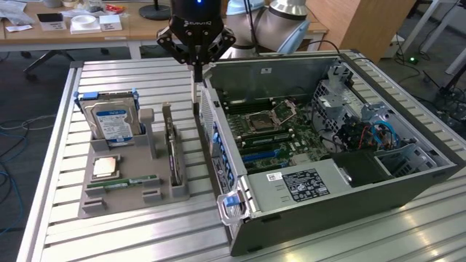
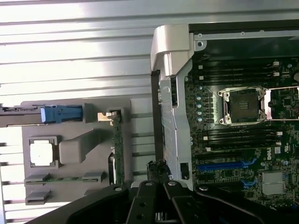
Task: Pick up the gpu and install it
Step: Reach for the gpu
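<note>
The gpu (image 1: 173,150) is a thin dark card standing on edge in a slot of the grey holder (image 1: 131,194), along the side nearest the computer case. In the wrist view the gpu (image 2: 118,149) appears edge-on. My black gripper (image 1: 195,64) hangs above the table near the gpu's far end, over the gap between the holder and the case wall. Its fingers meet at the tips and I see nothing between them. In the wrist view my gripper (image 2: 161,186) sits beside the case's edge, apart from the gpu.
The open computer case (image 1: 407,174) lies on its side at the exterior view's right, motherboard (image 1: 269,128) and blue card slots (image 1: 258,156) exposed. The holder also carries a hard drive (image 1: 109,117), a processor (image 1: 106,166) and a green memory stick (image 1: 122,184). Desks stand behind.
</note>
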Robot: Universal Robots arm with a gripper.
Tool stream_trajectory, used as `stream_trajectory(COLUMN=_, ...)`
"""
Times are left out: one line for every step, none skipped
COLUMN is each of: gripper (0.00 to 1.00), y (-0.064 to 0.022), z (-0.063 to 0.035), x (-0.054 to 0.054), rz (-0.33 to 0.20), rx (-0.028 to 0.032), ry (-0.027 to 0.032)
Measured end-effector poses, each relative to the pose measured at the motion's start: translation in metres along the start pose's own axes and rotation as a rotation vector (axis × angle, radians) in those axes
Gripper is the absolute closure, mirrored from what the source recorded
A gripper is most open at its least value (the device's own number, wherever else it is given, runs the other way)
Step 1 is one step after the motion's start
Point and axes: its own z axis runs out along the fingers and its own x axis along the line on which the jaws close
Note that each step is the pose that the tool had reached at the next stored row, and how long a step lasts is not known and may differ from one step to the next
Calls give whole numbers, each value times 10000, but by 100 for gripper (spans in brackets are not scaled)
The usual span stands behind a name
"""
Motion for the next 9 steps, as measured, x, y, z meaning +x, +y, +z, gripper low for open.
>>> stream_trajectory(gripper=89, y=0, z=0, x=18, rz=3, rx=-1, ry=0)
stream_trajectory(gripper=89, y=1, z=0, x=37, rz=6, rx=0, ry=0)
stream_trajectory(gripper=89, y=1, z=0, x=55, rz=9, rx=0, ry=0)
stream_trajectory(gripper=89, y=2, z=0, x=73, rz=12, rx=0, ry=0)
stream_trajectory(gripper=89, y=2, z=-1, x=91, rz=16, rx=0, ry=0)
stream_trajectory(gripper=89, y=2, z=0, x=107, rz=19, rx=0, ry=-1)
stream_trajectory(gripper=89, y=2, z=0, x=122, rz=21, rx=0, ry=-1)
stream_trajectory(gripper=89, y=3, z=0, x=137, rz=24, rx=0, ry=-1)
stream_trajectory(gripper=89, y=3, z=-1, x=151, rz=27, rx=0, ry=-1)
